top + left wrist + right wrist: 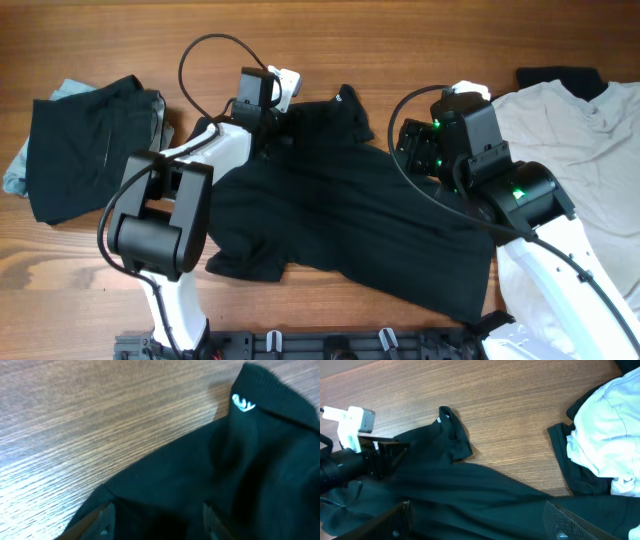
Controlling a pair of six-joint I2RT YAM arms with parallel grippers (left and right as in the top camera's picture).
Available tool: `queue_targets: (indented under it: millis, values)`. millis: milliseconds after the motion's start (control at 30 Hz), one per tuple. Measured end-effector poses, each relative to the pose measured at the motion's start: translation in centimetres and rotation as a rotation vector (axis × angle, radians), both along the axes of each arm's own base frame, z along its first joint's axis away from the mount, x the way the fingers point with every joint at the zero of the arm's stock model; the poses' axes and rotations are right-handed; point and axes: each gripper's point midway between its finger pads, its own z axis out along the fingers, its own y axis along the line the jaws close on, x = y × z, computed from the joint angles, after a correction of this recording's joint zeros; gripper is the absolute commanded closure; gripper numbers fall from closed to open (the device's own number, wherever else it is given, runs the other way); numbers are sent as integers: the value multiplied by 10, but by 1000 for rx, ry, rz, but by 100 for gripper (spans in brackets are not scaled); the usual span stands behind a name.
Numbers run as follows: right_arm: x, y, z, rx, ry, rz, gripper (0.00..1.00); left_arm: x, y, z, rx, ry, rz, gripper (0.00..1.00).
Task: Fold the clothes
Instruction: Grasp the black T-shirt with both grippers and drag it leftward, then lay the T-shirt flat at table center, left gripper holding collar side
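A brown wooden table (330, 40) with a fine straight grain carries everything. Across its middle sprawls the large black shirt (350, 220), soft and matt, rumpled rather than flat, with one sleeve reaching toward the near left and its body running to the near right edge. A narrow knitted flap of it points to the far side and bears a small white logo (243, 403).

To the right lies a whitish-grey garment (580, 150), loosely creased, on top of another black piece (560, 78) that shows at its far edge. Its inner edge sits close beside the shirt. At the far left, a narrow gap from the shirt, a folded black garment (80, 150) rests on a light blue one (15, 175), of which only the edges show.

The left arm (160, 210), black joints with white links, reaches from the near edge over the shirt's left side and hides part of it. The right arm (520, 190), with green lights on its housing, covers the shirt's right shoulder area. A thin black cable (215, 45) loops above the left arm.

The left gripper (157, 522) sits low at the shirt's far left edge, its two fingers apart with black cloth lying between and under them, not pinched. The right gripper (480, 522) hangs above the shirt with its jaws spread wide and nothing in them.
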Motion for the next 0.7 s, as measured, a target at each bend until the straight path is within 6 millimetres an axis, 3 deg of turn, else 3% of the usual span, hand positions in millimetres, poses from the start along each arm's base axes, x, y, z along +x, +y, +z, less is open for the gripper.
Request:
queue_targets:
  millis: [33, 67, 167, 267, 433, 500, 600, 633, 667, 700]
  values:
    - [0, 0, 0, 0, 0, 0, 12, -1, 1, -6, 9, 8, -3, 80]
    - [0, 0, 0, 0, 0, 0, 12, 0, 2, -8, 17, 4, -3, 94]
    - [0, 0, 0, 0, 0, 0, 12, 1, 5, -11, 39, 1, 5, 96]
    - [-1, 0, -1, -2, 3, 0, 12, 14, 26, -10, 118, -44, 84, 96]
    - [-1, -1, -1, -3, 6, 0, 12, 52, 132, 7, 190, -63, 417, 96]
    - [-1, -1, -1, -4, 7, 0, 11, 74, 169, 35, 162, -106, 529, 96]
    - [0, -1, -4, -13, 13, -5, 11, 84, 197, 65, 154, -137, 610, 96]
    - [2, -1, -9, -23, 25, -8, 10, 85, 204, 76, 152, -142, 639, 77]
    - [6, -2, -20, -42, 58, -15, 8, 86, 210, 86, 150, -149, 666, 48]
    - [9, -3, -27, -53, 76, -24, 8, 84, 217, 93, 148, -150, 689, 40]
